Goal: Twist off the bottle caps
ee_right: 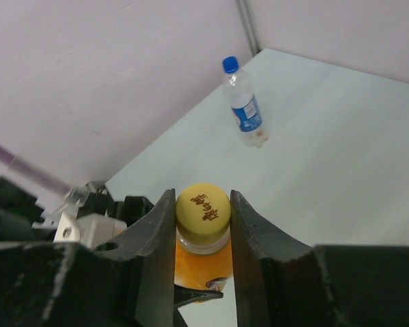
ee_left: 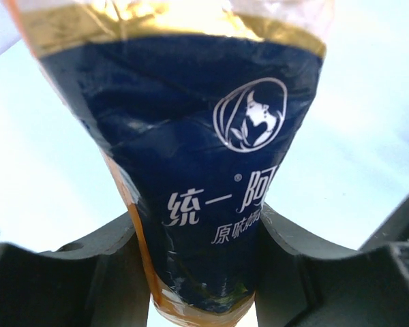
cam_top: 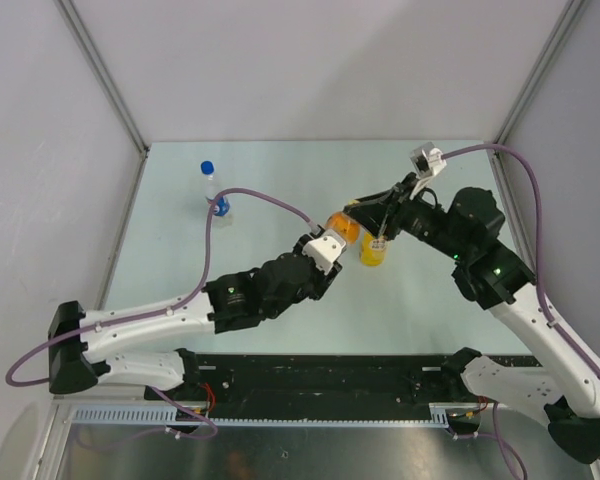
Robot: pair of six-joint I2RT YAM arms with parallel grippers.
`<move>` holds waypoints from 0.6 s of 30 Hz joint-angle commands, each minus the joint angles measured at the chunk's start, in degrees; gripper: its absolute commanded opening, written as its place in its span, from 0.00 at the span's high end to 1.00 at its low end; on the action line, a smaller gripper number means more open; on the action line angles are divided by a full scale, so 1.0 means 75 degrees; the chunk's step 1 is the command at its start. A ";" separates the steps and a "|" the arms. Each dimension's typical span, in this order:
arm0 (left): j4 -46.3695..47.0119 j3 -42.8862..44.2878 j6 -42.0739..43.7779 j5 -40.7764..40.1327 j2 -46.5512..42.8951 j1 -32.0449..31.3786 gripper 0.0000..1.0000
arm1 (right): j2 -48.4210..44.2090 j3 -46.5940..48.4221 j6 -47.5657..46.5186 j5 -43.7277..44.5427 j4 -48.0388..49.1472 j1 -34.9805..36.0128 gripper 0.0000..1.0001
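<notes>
Left tool (ee_left: pixel 201 240) clamps the dark-labelled bottle (ee_left: pixel 191 136); right tool (ee_right: pixel 203 204) pinches a yellow cap (ee_right: pixel 203 211), seemingly that bottle's.

A pale, faintly green table top (cam_top: pixel 280 170) spreads beneath and beyond the right pincer (ee_right: pixel 203 208). Plain white walls (cam_top: pixel 310 60) close it in ahead of that pincer and on both its sides, meeting at grey metal corner posts (cam_top: pixel 99 68). Behind the pincer, a black strip (cam_top: pixel 320 372) lines the near edge. Light falls soft and even.
</notes>
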 commanded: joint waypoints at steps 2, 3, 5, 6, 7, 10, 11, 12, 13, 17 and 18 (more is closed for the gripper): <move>0.0243 -0.0171 0.0618 0.2271 -0.0600 0.0019 1.00 | -0.0532 -0.0341 -0.0805 -0.2220 0.0675 -0.0787 1.00; 0.0276 -0.0219 0.0698 0.2502 -0.0666 0.0019 1.00 | -0.0600 -0.0390 -0.0845 -0.2511 0.0733 -0.0897 1.00; 0.0351 -0.0304 0.0811 0.2898 -0.0815 0.0016 1.00 | -0.0722 -0.0441 -0.0954 -0.3058 0.0794 -0.1085 1.00; 0.0395 -0.0362 0.0853 0.3103 -0.0885 0.0018 1.00 | -0.0777 -0.0445 -0.1042 -0.3340 0.0799 -0.1163 1.00; 0.0446 -0.0408 0.0904 0.3305 -0.0967 0.0024 1.00 | -0.0840 -0.0460 -0.1168 -0.3634 0.0760 -0.1225 1.00; 0.0564 -0.0543 0.1066 0.4017 -0.1220 0.0030 1.00 | -0.1008 -0.0463 -0.1558 -0.4348 0.0606 -0.1340 1.00; 0.0595 -0.0575 0.1110 0.4248 -0.1293 0.0030 1.00 | -0.1073 -0.0468 -0.1673 -0.4542 0.0570 -0.1361 1.00; 0.0617 -0.0591 0.1143 0.4446 -0.1352 0.0031 1.00 | -0.1123 -0.0465 -0.1747 -0.4733 0.0546 -0.1383 1.00; 0.0633 -0.0598 0.1166 0.4633 -0.1412 0.0031 1.00 | -0.1165 -0.0463 -0.1808 -0.4928 0.0534 -0.1400 1.00; 0.0758 -0.0643 0.1262 0.5286 -0.1615 0.0042 1.00 | -0.1251 -0.0468 -0.1956 -0.5662 0.0539 -0.1424 1.00; 0.0792 -0.0654 0.1272 0.5457 -0.1660 0.0048 1.00 | -0.1253 -0.0471 -0.1965 -0.5797 0.0542 -0.1432 1.00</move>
